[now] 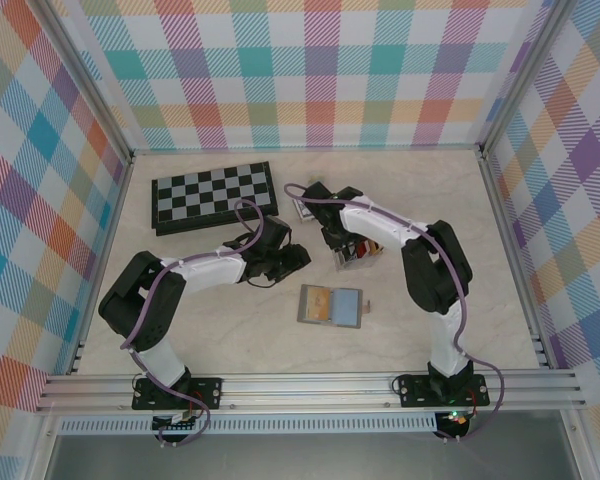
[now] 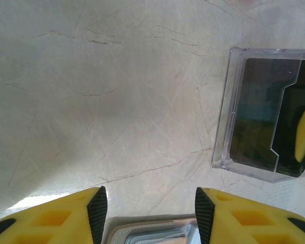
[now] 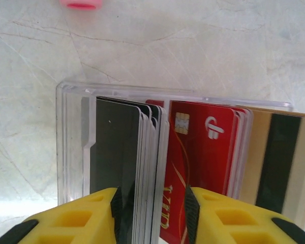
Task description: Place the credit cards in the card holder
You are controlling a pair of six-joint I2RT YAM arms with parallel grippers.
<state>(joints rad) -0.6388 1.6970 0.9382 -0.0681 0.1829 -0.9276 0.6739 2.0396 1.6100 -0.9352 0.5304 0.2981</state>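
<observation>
Right jaws straddle the upper edges of the dark cards (image 3: 117, 152) standing in the clear rack (image 3: 71, 152). They stand apart, but we can't tell if they pinch anything. Coming in from above looks like the way to lift one card out of its slot. Just beside stand the red cards (image 3: 208, 152) and a tan card (image 3: 259, 162) with a dark stripe, all upright. Left jaws are open and empty, low over the bench (image 2: 91, 101), with the card holder (image 2: 152, 235) edge between them. We reckon they're placed to steady it. It lies flat and open, near the rack, between the arms.
</observation>
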